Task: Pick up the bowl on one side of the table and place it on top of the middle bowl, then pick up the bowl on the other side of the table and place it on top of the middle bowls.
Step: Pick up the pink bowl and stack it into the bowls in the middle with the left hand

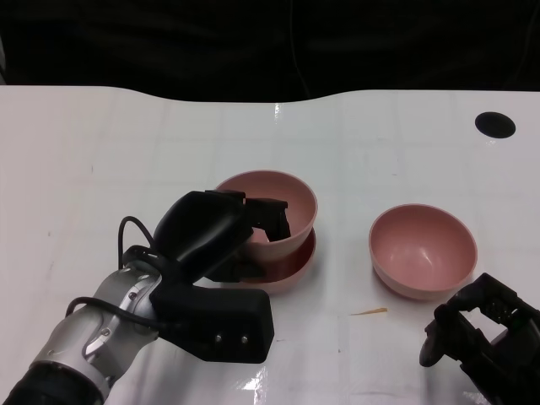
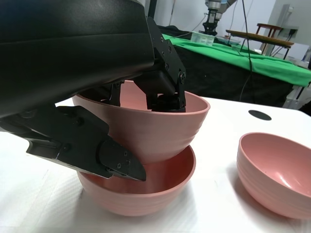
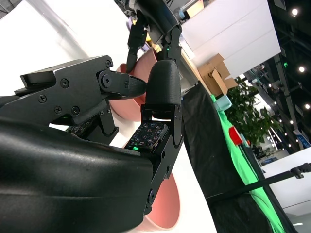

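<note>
Two pink bowls are nested at the table's middle. My left hand (image 1: 211, 232) grips the upper bowl (image 1: 270, 196) by its near rim, with fingers (image 2: 165, 92) inside and the thumb (image 2: 97, 150) outside. This upper bowl (image 2: 160, 131) sits slightly tilted inside the lower bowl (image 2: 160, 182), whose rim (image 1: 295, 266) shows beneath it. A third pink bowl (image 1: 422, 249) stands alone to the right, also seen as the bowl (image 2: 277, 170) in the left wrist view. My right hand (image 1: 477, 329) hovers just near of it, holding nothing, with fingers (image 3: 163, 92) loosely bent and apart.
A black round hole (image 1: 494, 124) marks the white table (image 1: 101, 152) at the far right. A small tan scrap (image 1: 369, 312) lies between the stack and the right bowl. Beyond the table's far edge stands a green-covered bench (image 2: 243, 60).
</note>
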You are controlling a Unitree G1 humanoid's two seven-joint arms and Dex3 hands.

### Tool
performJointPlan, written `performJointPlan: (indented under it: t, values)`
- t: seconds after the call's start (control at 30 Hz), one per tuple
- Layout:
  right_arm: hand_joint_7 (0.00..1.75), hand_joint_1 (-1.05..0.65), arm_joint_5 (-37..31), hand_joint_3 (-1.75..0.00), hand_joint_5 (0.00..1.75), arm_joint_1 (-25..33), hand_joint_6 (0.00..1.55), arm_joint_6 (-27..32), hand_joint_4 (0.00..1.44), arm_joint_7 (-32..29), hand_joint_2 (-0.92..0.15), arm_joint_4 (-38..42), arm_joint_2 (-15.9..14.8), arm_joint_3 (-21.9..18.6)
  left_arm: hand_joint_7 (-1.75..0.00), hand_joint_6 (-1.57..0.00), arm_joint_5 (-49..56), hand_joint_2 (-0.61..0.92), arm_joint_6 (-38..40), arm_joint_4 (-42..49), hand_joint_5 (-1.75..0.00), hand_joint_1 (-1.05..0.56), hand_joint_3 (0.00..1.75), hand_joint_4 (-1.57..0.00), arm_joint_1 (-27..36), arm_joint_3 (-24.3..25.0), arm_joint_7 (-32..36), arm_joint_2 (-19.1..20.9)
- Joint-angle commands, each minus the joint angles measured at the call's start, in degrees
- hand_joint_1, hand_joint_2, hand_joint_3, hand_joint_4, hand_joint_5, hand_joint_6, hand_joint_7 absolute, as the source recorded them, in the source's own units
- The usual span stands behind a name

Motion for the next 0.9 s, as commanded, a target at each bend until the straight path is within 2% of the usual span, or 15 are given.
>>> performJointPlan:
  t: [0.03, 0.27, 0.47, 0.67, 0.9]
  values:
    - [1.08, -0.11, 0.2, -0.49, 1.42, -0.1, 0.90, -0.6, 0.93, 0.0, -0.81, -0.1, -0.2, -0.4, -1.34, -0.71, -0.4, 0.92, 0.5, 0.7, -1.71, -0.06, 0.20, -0.62, -0.6, 0.1, 0.1, 0.4]
    - [1.09, -0.12, 0.2, -0.49, 1.44, -0.2, 0.89, -1.0, 0.92, 0.2, -0.81, 0.3, -0.1, -0.4, -1.58, -0.59, -0.4, 0.92, 0.4, 2.0, -1.75, -0.05, 0.21, -0.61, -0.9, -0.2, 0.3, 0.1]
    - [1.09, -0.11, 0.4, -0.49, 1.44, -0.1, 0.89, -0.5, 0.91, 0.2, -0.82, 0.0, -0.3, -0.4, -1.61, -0.58, -0.4, 0.92, 1.0, 2.8, -1.75, -0.05, 0.23, -0.60, -1.1, -0.2, 0.2, -0.3]
    - [1.09, -0.12, 0.1, -0.47, 1.45, 0.0, 0.89, -0.7, 0.92, -0.2, -0.82, -0.2, -0.2, -0.3, -1.48, -0.65, -0.3, 0.92, 0.6, 3.7, -1.74, -0.06, 0.23, -0.60, -1.3, -0.6, 0.6, -0.4]
    - [1.09, -0.11, 0.3, -0.46, 1.44, -0.1, 0.89, -0.8, 0.91, 0.1, -0.83, 0.1, -0.3, -0.3, -1.54, -0.63, -0.1, 0.92, 0.1, 4.3, -1.75, -0.06, 0.22, -0.61, -1.4, -1.0, 0.8, -0.5]
